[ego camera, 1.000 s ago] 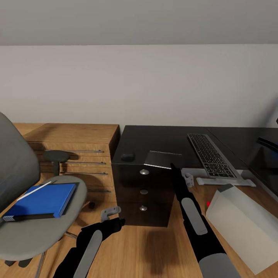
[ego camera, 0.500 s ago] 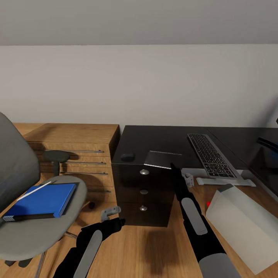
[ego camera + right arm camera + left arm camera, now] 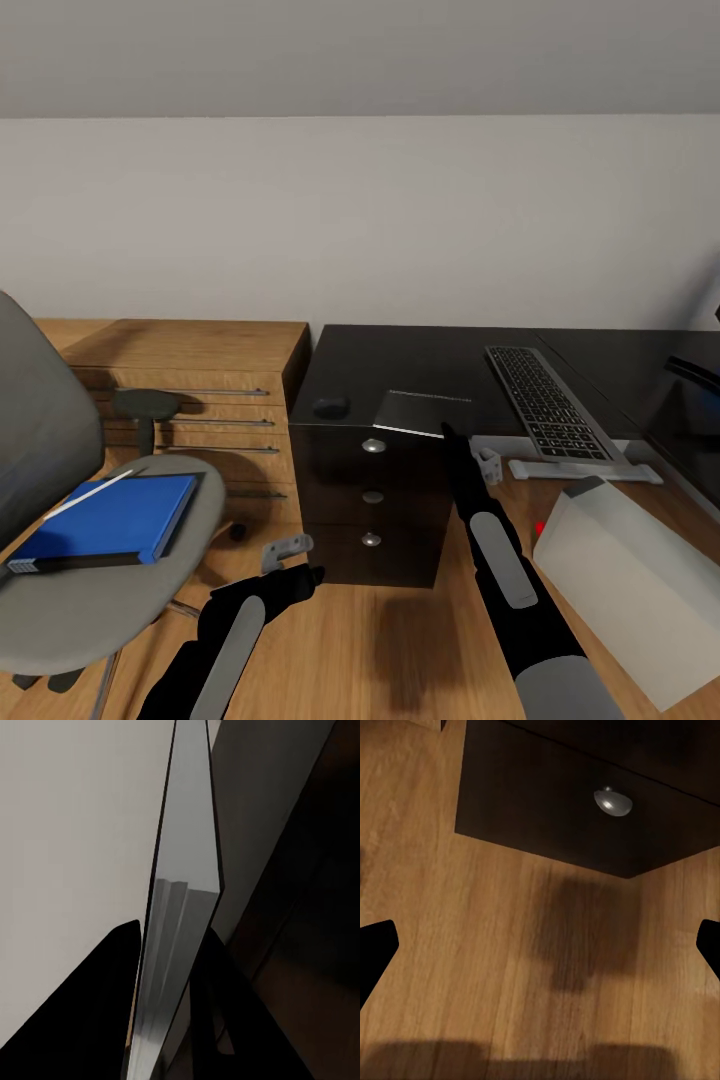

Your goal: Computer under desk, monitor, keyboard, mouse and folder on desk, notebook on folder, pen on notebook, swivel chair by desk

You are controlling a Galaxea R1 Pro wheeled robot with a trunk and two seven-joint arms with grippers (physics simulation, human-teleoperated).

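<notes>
Right gripper (image 3: 446, 432): clamped on the near corner of the notebook (image 3: 422, 412); the right wrist view shows the thin slab (image 3: 184, 907) edge-on between both fingers — a corner pinch suits a thin, flat cover.
Notebook: lying on the glossy black desk (image 3: 420, 360) above the drawer unit, between the mouse (image 3: 330, 407) and the keyboard (image 3: 547, 402); likely parked there because the folder is not yet in place beneath it.
Left gripper (image 3: 300, 577): fingers spread and empty, hanging low over the wood floor in front of the drawers (one silver knob (image 3: 613, 801) ahead of it).
Folder (image 3: 110, 518): bright blue, flat on the swivel chair (image 3: 90, 590) seat, with a slim white pen-like stick across it — I judge this the next pickup.
Computer (image 3: 630, 580): light grey tower on the floor, beside the desk, apparently not yet under it.
Monitor (image 3: 690, 400): partly in view at the desk's right.
</notes>
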